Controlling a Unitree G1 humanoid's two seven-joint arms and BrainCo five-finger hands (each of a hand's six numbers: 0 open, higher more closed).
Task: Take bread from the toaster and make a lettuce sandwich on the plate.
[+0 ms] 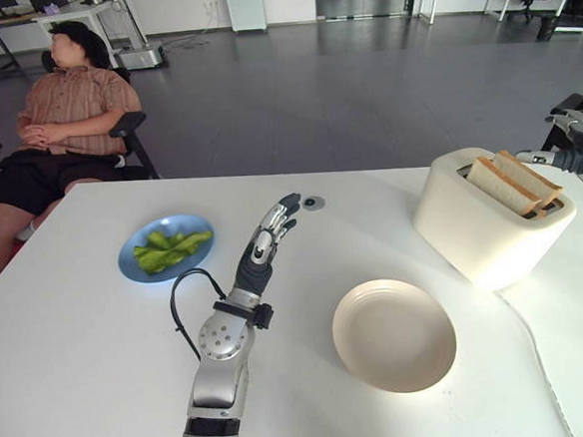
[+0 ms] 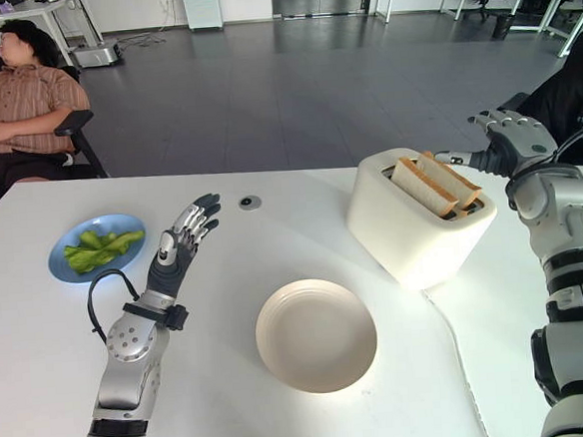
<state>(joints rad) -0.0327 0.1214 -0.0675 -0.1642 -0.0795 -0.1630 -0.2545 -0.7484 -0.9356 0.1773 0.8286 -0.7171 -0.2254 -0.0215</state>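
My right hand is up at the far right of the table, just beside the back end of the toaster. Its fingers are loosely spread and point toward the slots, and it has hold of nothing. Two slices of bread stand side by side in the toaster, their tops well above the slots. The nearer slice is just to the left of my fingertips, and I cannot tell whether they touch it. My left hand is raised over the table with its fingers stretched out almost straight, and it is also empty. It sits between the blue dish on its left and the plate nearer me on its right, touching neither. The lettuce lies in the blue dish, near my left hand and well apart from the toaster. The plate is bare, just in front of the toaster's left corner.
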